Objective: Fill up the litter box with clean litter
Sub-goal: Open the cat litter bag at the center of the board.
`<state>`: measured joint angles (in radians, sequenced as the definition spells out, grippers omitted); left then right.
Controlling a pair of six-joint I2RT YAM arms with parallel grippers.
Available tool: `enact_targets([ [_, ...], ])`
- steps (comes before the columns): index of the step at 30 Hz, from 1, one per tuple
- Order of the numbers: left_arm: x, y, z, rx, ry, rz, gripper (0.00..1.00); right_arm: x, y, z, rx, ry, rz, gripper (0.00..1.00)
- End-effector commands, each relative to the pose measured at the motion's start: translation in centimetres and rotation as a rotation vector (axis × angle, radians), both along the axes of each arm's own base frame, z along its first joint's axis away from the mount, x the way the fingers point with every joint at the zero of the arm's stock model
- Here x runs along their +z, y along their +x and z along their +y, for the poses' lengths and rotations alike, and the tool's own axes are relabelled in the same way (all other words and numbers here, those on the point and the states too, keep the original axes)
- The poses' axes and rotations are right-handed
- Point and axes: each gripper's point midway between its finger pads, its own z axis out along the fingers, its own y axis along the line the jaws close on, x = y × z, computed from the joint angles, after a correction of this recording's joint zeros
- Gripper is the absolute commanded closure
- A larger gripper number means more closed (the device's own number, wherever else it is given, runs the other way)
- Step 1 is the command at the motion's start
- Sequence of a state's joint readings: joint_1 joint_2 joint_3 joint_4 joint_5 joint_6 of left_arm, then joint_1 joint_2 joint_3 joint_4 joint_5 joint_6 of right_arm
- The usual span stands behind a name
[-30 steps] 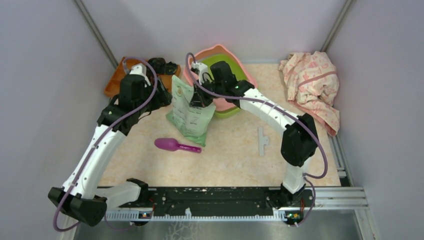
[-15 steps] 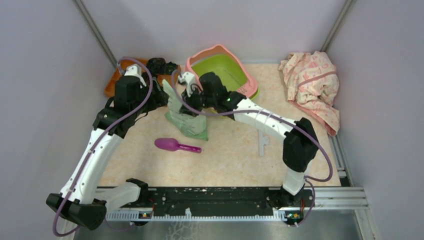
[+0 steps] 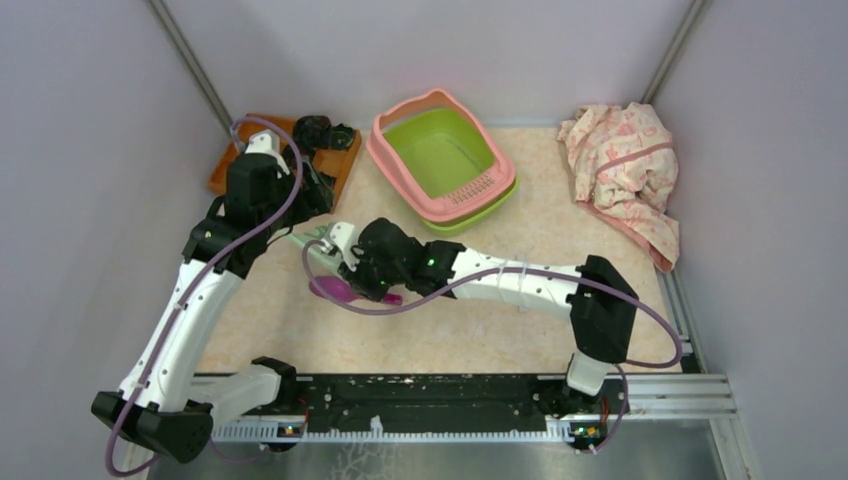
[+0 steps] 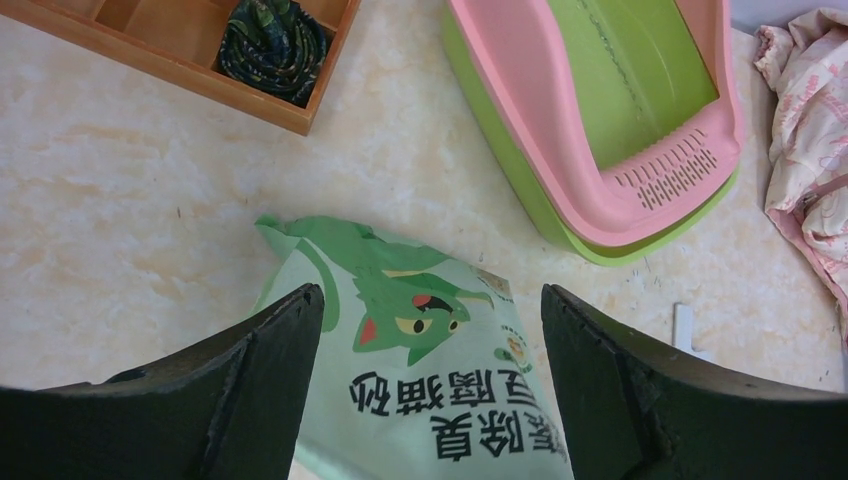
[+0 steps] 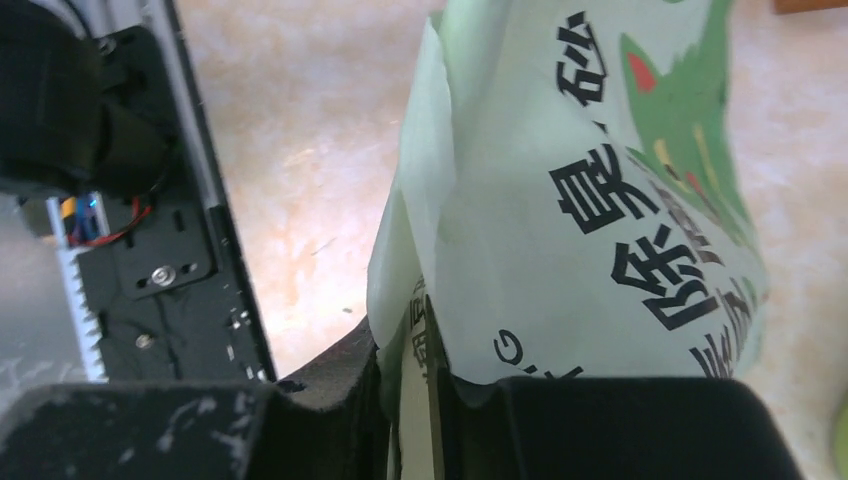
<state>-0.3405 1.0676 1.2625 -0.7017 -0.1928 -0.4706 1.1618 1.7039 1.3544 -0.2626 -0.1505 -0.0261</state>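
The litter box [image 3: 440, 160] stands at the back middle, lime green with a pink rim and a slotted grate at its near end; it also shows in the left wrist view [image 4: 640, 110]. No litter granules show in it. My right gripper [image 3: 340, 262] is shut on one edge of the pale green printed litter bag [image 3: 310, 245], low over the table left of centre; the pinched bag [image 5: 600, 200] fills the right wrist view above the gripper [image 5: 430, 370]. My left gripper [image 3: 310, 200] is open and empty above the bag [image 4: 430, 370], its fingers [image 4: 260, 380] on either side without touching.
A purple scoop [image 3: 335, 290] lies half under my right gripper. An orange-brown wooden tray [image 3: 230, 170] with a dark bundle [image 3: 325, 132] sits at the back left. A pink patterned cloth [image 3: 625, 175] lies at the back right. A pale T-shaped piece [image 4: 683, 330] lies near the box.
My right arm has swung the bag away from the litter box, toward the near left and down over the scoop. The box is now uncovered. My left arm has barely moved.
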Motion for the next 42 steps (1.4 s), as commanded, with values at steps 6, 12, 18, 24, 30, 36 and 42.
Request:
enact_targets([
  [6,0.6,0.1,-0.1,-0.006,-0.006,-0.026,0.14,8.4,4.9,-2.6,-0.185,0.065,-0.155,0.65],
  [12,0.6,0.2,-0.1,-0.009,-0.005,-0.027,0.14,12.2,6.4,-4.4,-0.207,0.142,-0.171,0.55],
  [18,0.7,0.4,-0.2,-0.013,-0.006,-0.027,0.14,15.2,9.3,-6.5,-0.236,0.216,-0.164,0.62],
  [24,1.1,0.4,-0.2,-0.015,-0.005,-0.033,0.15,16.0,12.0,-7.7,-0.268,0.241,-0.146,0.93],
  [30,1.1,0.4,-0.3,-0.018,-0.008,-0.032,0.15,16.2,14.2,-7.7,-0.284,0.246,-0.133,1.0],
  [36,0.9,0.3,-0.1,-0.013,-0.001,-0.028,0.15,15.8,15.5,-7.3,-0.293,0.228,-0.126,1.0],
  [42,0.6,0.3,-0.2,-0.013,-0.002,-0.023,0.15,13.3,17.3,-7.2,-0.314,0.183,-0.092,1.0],
])
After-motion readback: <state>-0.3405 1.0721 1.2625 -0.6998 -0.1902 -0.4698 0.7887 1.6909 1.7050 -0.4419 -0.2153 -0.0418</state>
